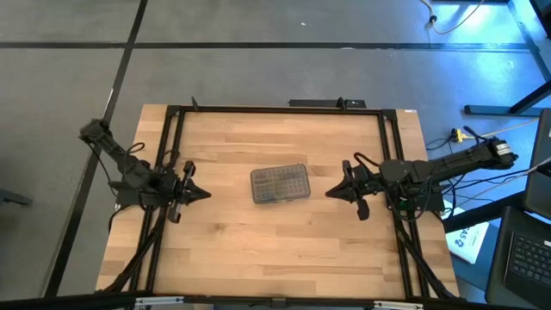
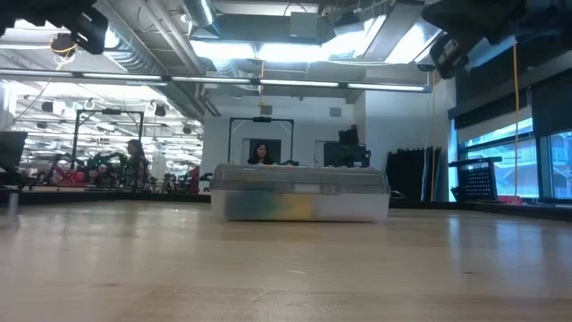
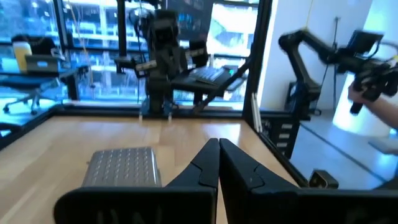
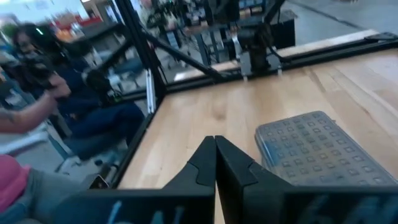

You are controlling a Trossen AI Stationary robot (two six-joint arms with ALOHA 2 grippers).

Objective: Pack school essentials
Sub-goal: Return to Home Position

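A clear plastic case with a grey perforated lid [image 1: 280, 183] lies flat on the middle of the wooden table; it also shows in the low view [image 2: 299, 195], with yellow and green things dimly showing through its wall. No loose stationery shows on the table. My left gripper [image 1: 207, 195] is shut and empty, left of the case, above the table. My right gripper [image 1: 328, 193] is shut and empty, right of the case. Both point toward the case and stand apart from it. The lid also shows in the left wrist view [image 3: 121, 167] and the right wrist view [image 4: 314, 149].
A black metal frame [image 1: 275, 108] runs along the table's far, left and right edges. Bare wood lies near and far of the case. People show in the room beyond the table [image 4: 37, 93].
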